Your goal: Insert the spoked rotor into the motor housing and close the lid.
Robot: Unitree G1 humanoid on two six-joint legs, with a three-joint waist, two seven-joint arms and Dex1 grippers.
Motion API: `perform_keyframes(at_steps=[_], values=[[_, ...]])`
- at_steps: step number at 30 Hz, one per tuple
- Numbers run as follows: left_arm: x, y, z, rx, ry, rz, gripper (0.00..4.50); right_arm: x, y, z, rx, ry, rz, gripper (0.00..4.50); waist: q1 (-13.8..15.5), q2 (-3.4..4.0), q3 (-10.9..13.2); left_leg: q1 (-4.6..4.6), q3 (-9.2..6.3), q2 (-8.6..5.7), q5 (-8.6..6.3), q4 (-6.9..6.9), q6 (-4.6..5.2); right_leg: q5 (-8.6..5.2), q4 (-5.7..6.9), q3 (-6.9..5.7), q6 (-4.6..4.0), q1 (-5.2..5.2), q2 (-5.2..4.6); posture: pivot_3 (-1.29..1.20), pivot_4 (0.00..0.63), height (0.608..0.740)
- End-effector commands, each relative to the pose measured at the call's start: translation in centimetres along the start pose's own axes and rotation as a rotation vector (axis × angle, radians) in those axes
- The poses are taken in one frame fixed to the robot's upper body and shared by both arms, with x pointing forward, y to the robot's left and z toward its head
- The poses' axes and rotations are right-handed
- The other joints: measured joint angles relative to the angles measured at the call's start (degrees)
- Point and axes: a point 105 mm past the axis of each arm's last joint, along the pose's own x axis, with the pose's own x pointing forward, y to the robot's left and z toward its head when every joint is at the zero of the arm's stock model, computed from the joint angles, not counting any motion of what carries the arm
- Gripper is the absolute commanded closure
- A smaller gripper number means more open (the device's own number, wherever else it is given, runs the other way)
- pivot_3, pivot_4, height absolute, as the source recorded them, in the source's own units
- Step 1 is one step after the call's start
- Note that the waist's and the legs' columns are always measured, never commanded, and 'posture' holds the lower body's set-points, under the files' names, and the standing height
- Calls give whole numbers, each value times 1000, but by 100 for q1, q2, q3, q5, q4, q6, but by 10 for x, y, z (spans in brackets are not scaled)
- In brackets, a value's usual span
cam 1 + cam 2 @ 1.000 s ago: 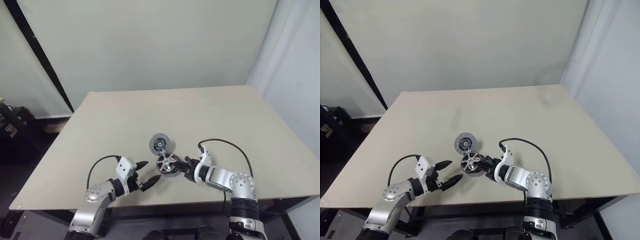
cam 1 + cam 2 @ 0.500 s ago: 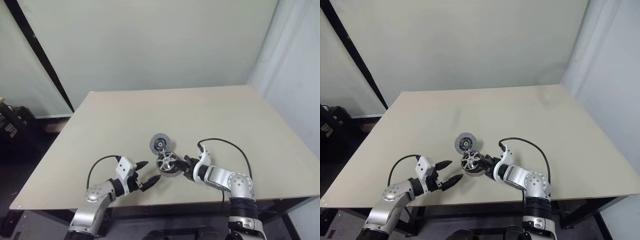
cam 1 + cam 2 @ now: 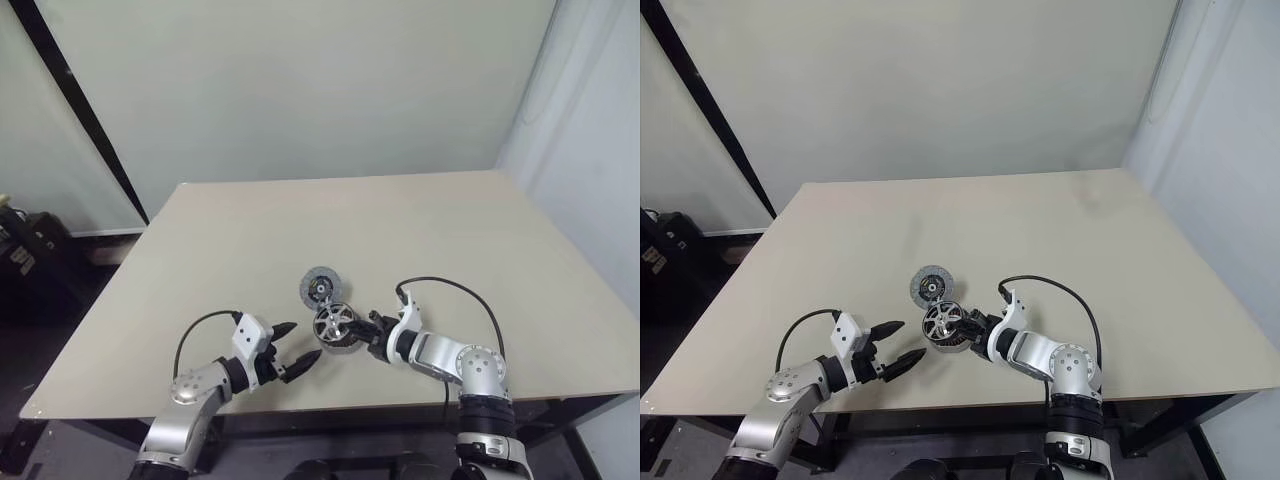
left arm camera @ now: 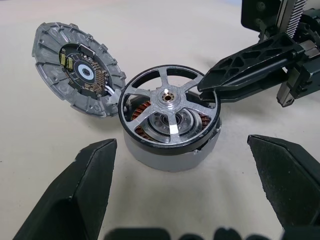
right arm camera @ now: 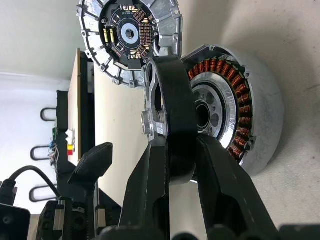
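Observation:
The spoked rotor (image 4: 170,111), a black-rimmed wheel with silvery spokes, rests tilted on top of the motor housing (image 4: 167,156). The housing's copper coils (image 5: 239,120) show through the spokes. My right gripper (image 3: 371,329) is shut on the rotor's rim (image 5: 175,107), one finger (image 5: 150,190) on each side. The lid (image 3: 319,285), a ribbed grey disc with a dark centre, leans against the housing's far side, inner face up. My left gripper (image 3: 305,340) hovers open just left of the housing and touches nothing; its fingers (image 4: 82,192) frame the housing in the left wrist view.
The tan table (image 3: 450,240) carries the three parts near its front edge. A black cable (image 3: 455,288) loops over the right wrist. Dark equipment (image 3: 25,250) stands off the table's left side.

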Motion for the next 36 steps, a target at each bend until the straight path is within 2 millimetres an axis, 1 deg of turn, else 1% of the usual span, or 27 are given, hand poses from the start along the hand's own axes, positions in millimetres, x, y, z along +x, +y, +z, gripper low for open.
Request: perform_keyframes(at_steps=[1,17,19,23,28,29,32,34,36], values=[[1,1,16,47,-43,-8,0,-6,5,14,1,-61,28,4107,3,0,0,0,0,0,0,0,0,0,0,0,0,0,0,0,0,740],[1,0,15,50,-37,-17,0,-10,12,14,5,-62,89,4107,3,0,0,-3,-1,-1,0,-1,0,0,-3,0,0,-1,-1,0,0,740],[1,0,15,50,-36,-17,0,-11,14,15,2,-62,97,3343,2,0,0,-3,-2,-1,0,-1,0,0,-3,0,0,-1,-1,0,0,740],[2,0,16,51,-37,-19,0,-14,15,16,-12,-65,99,2038,-2,0,0,-3,-1,0,0,-1,0,0,-3,0,0,-2,-1,0,0,740],[3,0,16,50,-38,-22,0,-16,13,17,-18,-70,87,232,-5,0,0,-2,0,5,-1,-5,-1,0,-3,-1,0,-4,1,0,0,740],[3,0,16,50,-39,-22,0,-16,13,17,-18,-70,83,45,-5,0,1,-2,0,4,-1,-6,-1,0,-3,-2,0,-4,1,0,0,740],[4,0,16,49,-41,-22,0,-16,11,21,-54,-102,59,45,-4,0,0,-2,0,4,-1,-7,-2,0,-5,-1,0,-4,0,0,0,740],[4,0,16,49,-42,-21,0,-19,15,30,-132,-165,52,45,-5,0,1,-3,1,4,-1,-7,-2,0,-5,-1,0,-4,0,0,0,740],[4,0,16,47,-42,-19,0,-23,21,41,-245,-235,53,45,-5,0,1,-3,1,3,-2,-7,-3,0,-6,-1,1,-4,-1,0,0,740]])
